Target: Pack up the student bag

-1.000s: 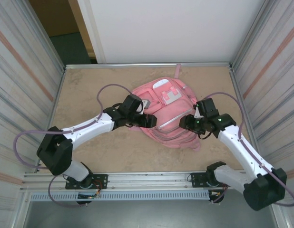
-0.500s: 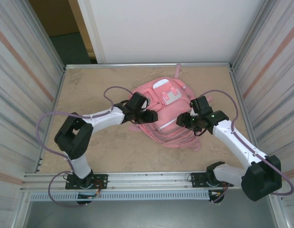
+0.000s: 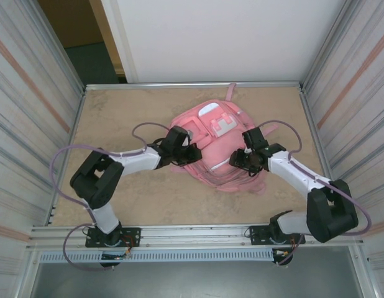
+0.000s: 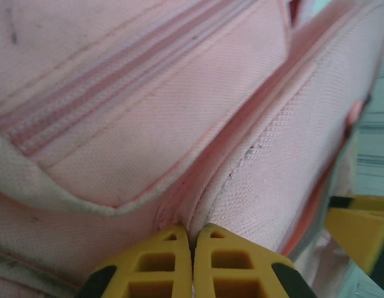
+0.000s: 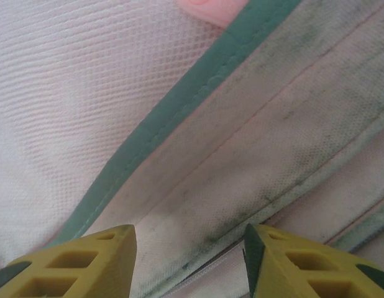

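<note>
1. The pink student bag [image 3: 220, 146] lies flat on the table [image 3: 117, 112].
2. The left gripper [image 4: 192, 245] pinches a fold on the bag's left side, fingers together.
3. The right gripper [image 5: 189, 248], on the bag's right, has fingers apart.
4. They are opening it, I think. Next, the right must grab too.

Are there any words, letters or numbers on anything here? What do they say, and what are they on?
No text can be read for sure.
White patch on the front of the pink backpack: a pink mark that may be a letter, too small to read.
Backpack fabric seen close up from the wrist cameras: no writing.
</note>
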Available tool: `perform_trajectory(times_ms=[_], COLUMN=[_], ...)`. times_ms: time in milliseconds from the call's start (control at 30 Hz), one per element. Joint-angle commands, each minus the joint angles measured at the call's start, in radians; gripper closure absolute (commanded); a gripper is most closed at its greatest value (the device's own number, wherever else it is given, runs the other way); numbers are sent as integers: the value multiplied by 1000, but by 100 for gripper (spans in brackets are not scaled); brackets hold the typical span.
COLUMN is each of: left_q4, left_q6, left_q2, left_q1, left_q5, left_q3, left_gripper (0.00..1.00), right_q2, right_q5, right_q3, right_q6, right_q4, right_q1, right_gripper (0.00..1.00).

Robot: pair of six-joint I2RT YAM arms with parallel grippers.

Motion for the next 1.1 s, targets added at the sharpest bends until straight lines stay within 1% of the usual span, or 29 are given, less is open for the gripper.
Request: perform_trajectory(times_ms=[0,100,167,267,333,433,500,600,700,767,800,867,933,967,1000,1067], left_q4=[-23,-62,-60,-80,-147,-153,-149,-153,-165,-181,-184,-135,-99,-100,-105,-108], left_q6=[-68,-88,-136,-156,-155,-200,-241,-279,-284,-301,-323,-368,-391,-393,-390,-387], left_q2=[-135,-224,-293,-403,-461,-531,-573,-620,-634,-638,-644,-659,-671,-671,-667,-655], left_q1=[35,50,58,64,72,103,119,125,131,134,136,136,136,135,134,135], left_q5=[7,12,-2,-57,-104,-105,-118,-163,-165,-160,-162,-159,-146,-138,-129,-114], left_q3=[-76,-135,-199,-273,-291,-338,-373,-404,-403,-402,-409,-444,-465,-463,-458,-447], left_gripper=[100,100,100,100,100,100,100,100,100,100,100,100,100,100,100,100], right_q2=[77,181,270,376,433,455,438,364,258,194,163,105,54,45,43,65], right_q5=[-23,-50,-82,-107,-104,-97,-92,-58,-10,20,29,105,237,283,309,317], right_q3=[30,88,139,212,281,345,360,349,278,205,169,122,90,86,87,96], right_q6=[-72,-89,-86,-74,-76,-74,-81,-99,-115,-70,-34,48,139,178,219,292], right_q4=[158,226,262,329,326,301,274,204,150,156,167,158,148,145,150,166], right_q1=[10,31,50,93,129,164,173,180,211,255,287,367,491,540,587,637], right_gripper=[52,53,55,56,57,55,53,51,50,49,49,48,47,47,46,46])
